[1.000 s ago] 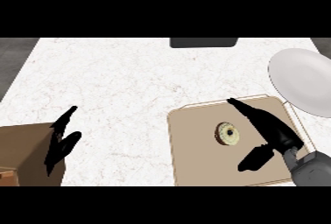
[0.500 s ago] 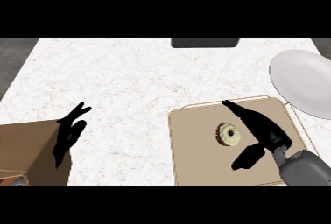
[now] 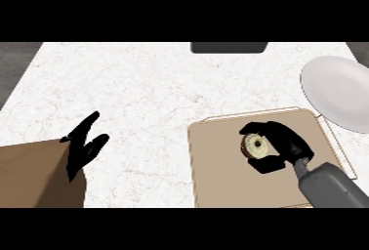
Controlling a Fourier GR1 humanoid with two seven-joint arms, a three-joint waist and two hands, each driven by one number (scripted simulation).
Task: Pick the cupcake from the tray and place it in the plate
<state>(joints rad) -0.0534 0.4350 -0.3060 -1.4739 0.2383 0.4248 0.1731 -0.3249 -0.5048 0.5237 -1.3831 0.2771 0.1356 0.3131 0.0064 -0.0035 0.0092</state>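
On the tray (image 3: 223,180) near the worktop's right edge, the right hand (image 3: 284,144) curls around the cupcake (image 3: 255,145); the plate (image 3: 338,90) lies just beyond, and the left hand (image 3: 83,146) rests open.

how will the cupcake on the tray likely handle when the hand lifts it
The cupcake looks small beside the right hand curling round it, so probably light. Its pale top seems soft, likely easy to squash. Sitting flat on the tray, it seems unlikely to roll.

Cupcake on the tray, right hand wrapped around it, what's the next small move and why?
Probably lift straight up. The right hand has its fingers and thumb curled round the cupcake, which sits on the tray; the plate lies beyond, to the right.
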